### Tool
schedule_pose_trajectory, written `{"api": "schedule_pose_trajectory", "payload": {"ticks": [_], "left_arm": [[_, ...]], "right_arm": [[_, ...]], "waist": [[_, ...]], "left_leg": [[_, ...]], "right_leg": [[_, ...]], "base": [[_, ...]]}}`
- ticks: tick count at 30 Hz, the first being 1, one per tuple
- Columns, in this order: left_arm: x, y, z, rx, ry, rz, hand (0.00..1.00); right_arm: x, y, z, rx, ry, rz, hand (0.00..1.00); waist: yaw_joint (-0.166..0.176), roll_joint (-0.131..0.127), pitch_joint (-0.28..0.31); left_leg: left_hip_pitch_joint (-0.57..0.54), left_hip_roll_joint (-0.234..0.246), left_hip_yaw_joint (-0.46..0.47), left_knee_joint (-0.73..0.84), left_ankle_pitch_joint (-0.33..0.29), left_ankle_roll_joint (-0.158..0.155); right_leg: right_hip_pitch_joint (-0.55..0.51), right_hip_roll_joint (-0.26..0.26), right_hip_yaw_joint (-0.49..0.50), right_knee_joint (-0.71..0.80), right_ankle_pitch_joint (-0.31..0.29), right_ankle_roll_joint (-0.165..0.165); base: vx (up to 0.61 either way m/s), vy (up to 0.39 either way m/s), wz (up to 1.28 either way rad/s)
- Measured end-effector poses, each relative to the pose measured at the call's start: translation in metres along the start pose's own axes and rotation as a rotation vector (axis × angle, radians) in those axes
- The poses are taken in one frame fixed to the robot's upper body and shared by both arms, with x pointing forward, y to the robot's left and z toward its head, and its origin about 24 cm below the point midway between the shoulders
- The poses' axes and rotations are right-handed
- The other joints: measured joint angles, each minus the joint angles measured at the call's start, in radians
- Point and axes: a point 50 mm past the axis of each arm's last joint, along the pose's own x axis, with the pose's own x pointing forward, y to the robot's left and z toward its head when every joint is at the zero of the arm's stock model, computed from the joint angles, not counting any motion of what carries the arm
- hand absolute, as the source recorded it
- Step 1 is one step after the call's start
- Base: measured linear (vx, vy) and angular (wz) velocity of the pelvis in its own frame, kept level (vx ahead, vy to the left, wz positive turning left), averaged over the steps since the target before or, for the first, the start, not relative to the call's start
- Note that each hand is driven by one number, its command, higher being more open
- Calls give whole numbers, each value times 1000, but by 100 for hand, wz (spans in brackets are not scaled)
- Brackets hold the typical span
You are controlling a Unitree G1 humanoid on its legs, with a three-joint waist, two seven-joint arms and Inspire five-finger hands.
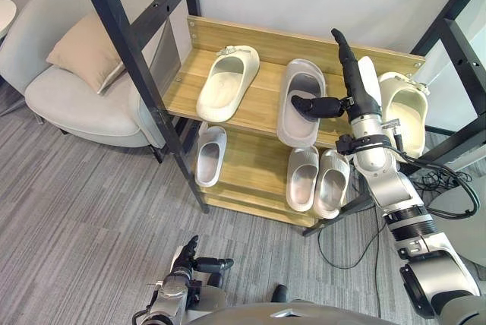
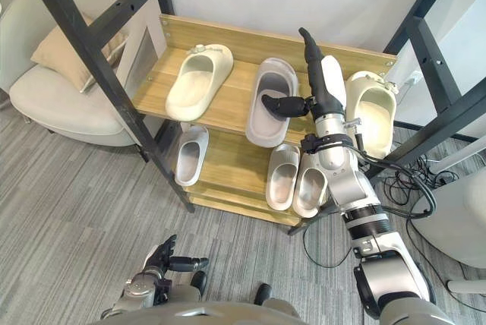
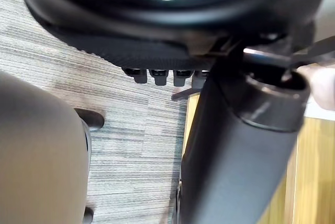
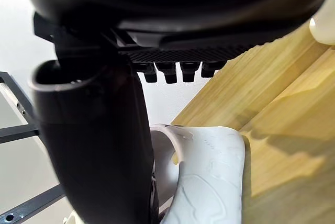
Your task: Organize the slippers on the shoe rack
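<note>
"While the right robot hand (image 1: 355,86) is held over the upper shelf (image 1: 266,106) of the two-tier wooden shoe rack (image 1: 266,36), what is to be noted first?"

"Nothing is gripped. The hand is spread wide, its fingers stretched straight toward the back board, and only the thumb (image 1: 311,106) reaches over the open footbed of the large grey foam slipper (image 1: 298,131). That slipper lies mid-shelf with its near end hung out over the front edge, so it is judged to be the piece being set straight."

"How should the push be made?"

"It is best made through the band, slowly and along the slipper's own length, until the near end is borne fully by the wood. A sideways shove should be avoided, since the large grey slipper (image 4: 209,182) is seen just beside the thumb in the right wrist view and a cream slipper with a tall band (image 1: 405,112) is set beyond it at the right end. Light foam can be expected to skid or twist — so the thumb should be kept low, and the line may be taken from the cream moulded slipper (image 1: 228,82) at the left. No help is needed from the left robot hand (image 1: 186,263), which hangs low over the grey carpet (image 1: 76,203), relaxed and empty."
</note>
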Motion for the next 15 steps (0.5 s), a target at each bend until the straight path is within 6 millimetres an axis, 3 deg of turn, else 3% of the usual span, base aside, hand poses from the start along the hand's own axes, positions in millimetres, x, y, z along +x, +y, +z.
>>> {"api": "schedule_pose_trajectory", "payload": {"ticks": [15], "left_arm": [[1, 2, 3, 7, -13, -6, 100]], "right_arm": [[0, 0, 0, 57, -4, -1, 0]], "waist": [[1, -10, 15]], "left_leg": [[11, 0, 4, -6, 0, 0]], "right_leg": [[7, 0, 4, -5, 0, 0]], "base": [[9, -1, 0]]}}
